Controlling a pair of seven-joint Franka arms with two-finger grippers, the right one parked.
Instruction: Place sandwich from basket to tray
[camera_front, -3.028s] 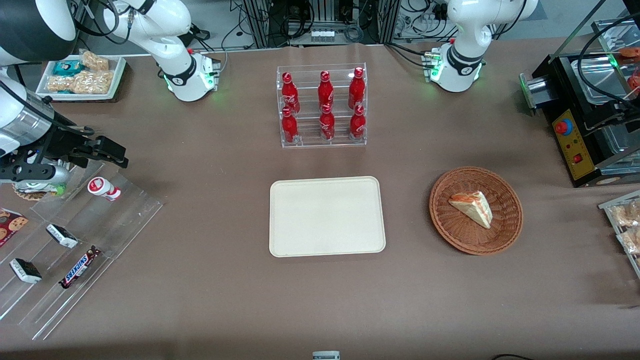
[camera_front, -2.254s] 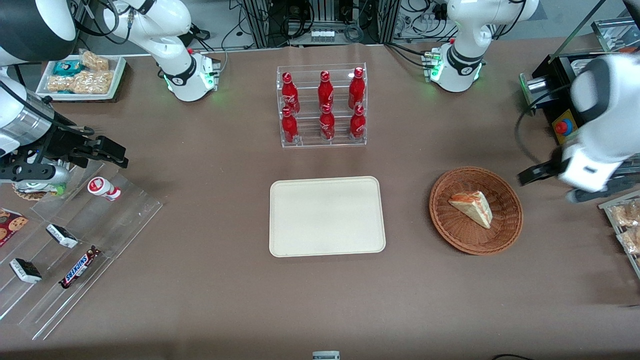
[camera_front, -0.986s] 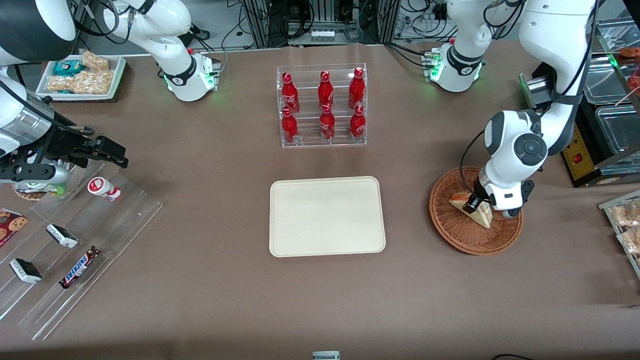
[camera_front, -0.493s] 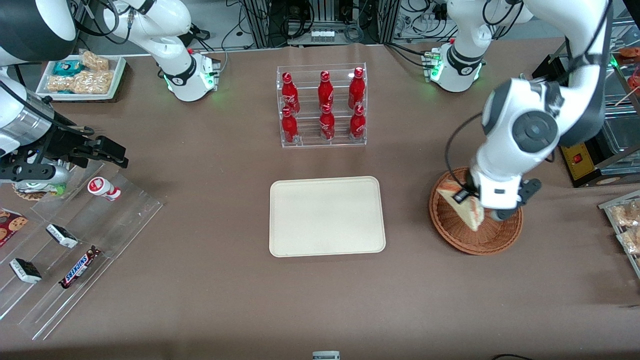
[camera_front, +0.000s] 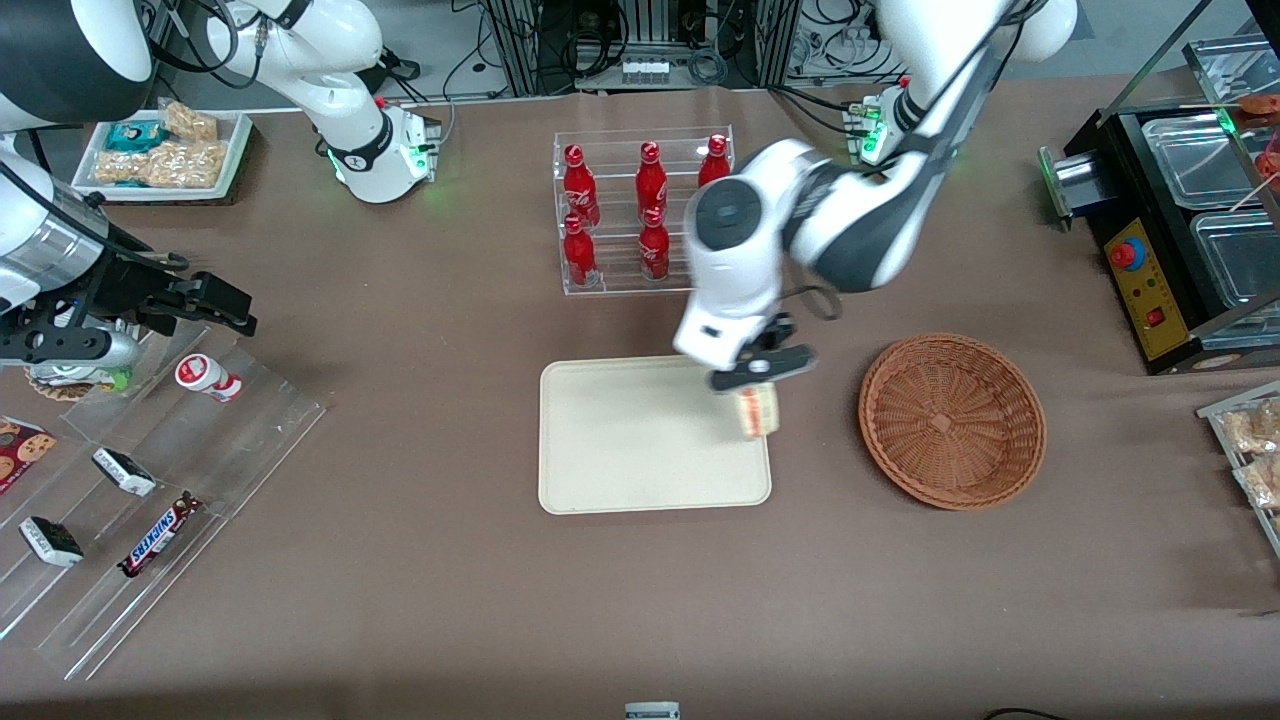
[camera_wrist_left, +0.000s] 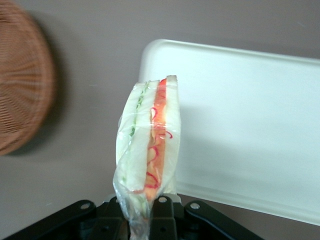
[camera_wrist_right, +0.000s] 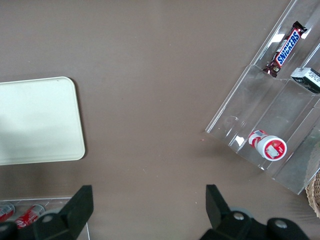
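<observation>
Wicker basket (camera_front: 952, 420): empty, at 3 o'clock from the tray (camera_front: 620, 470).
Sandwich (camera_front: 758, 411): hangs edge-down over the tray's rim nearest the basket.
Gripper (camera_front: 752, 384): closed on the sandwich's wrapped end.
Risk 1: release here may tip the sandwich over the rim onto the table.
Risk 2: slippery clear wrap may slide free.

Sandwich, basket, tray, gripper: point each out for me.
sandwich (camera_wrist_left: 150, 145): left wrist view, wrapped filling edge.
basket (camera_front: 952, 420): front view, woven floor.
tray (camera_front: 630, 440): front view, bare middle.
gripper (camera_front: 757, 374): front view, over the tray's edge nearest the basket, shut on the sandwich.
</observation>
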